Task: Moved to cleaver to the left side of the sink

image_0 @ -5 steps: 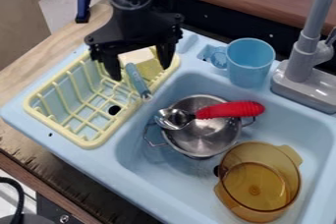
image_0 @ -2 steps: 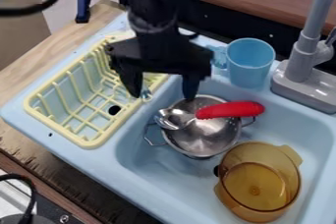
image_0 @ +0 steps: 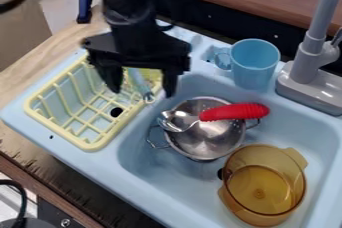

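Cleaver, as judged: light-blue-handled piece [image_0: 139, 81], narrow; its identity is inferred, the blade not clearly made out.
Location: at the inner side of the yellow dish rack [image_0: 90, 147], left of centre in the upper half of the frame, on the left part of the sink [image_0: 100, 162].
Gripper: black, two-fingered [image_0: 142, 91], over the rack's upper right end; fingers spread wide, one to either side of the handle in the view, nothing seen pinched.
Step in hand, as judged: lining up on the handle for a grip; a release just above it would look much the same.
Grip, advised: centre the handle between the fingers, lower evenly, close across its narrow width, well away from the end.
Rack, caution: a fingertip could catch on the bars or rim; depth wants checking before closing.
Lift, advised: straight up until the cleaver clears the rim, then sideways towards the left of the frame; set down low and let go gently.
Colander, caution: metal colander [image_0: 200, 144] and red-handled utensil [image_0: 234, 112] lie near on the right; keep the swing away from them.
Handle, long axis: slanted, steeper than a diagonal, from upper left to lower right, roughly crosswise to the line between the fingers.
Handle, direction: lower end points towards the colander, upper end towards the gripper's body; which end bears the blade, cannot tell.
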{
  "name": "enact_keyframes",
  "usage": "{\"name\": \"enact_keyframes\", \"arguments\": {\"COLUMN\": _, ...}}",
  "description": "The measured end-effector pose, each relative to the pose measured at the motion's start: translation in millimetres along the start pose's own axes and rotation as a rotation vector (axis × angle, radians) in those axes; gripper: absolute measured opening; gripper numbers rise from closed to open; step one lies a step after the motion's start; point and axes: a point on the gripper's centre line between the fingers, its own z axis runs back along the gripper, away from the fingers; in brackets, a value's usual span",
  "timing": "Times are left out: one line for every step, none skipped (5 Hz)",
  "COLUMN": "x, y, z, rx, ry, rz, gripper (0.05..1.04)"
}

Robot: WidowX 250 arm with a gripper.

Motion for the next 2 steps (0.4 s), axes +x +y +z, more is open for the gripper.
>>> {"name": "enact_keyframes", "arguments": {"x": 3.6, "y": 15.9, "z": 1.9, "rx": 0.015, "ry": -0.011, "rz": 0.014, "gripper": 0.998}}
{"name": "enact_keyframes", "arguments": {"x": 7.5, "y": 35.0, "z": 1.5, "rx": 0.026, "ry": -0.012, "rz": 0.024, "gripper": 0.998}}
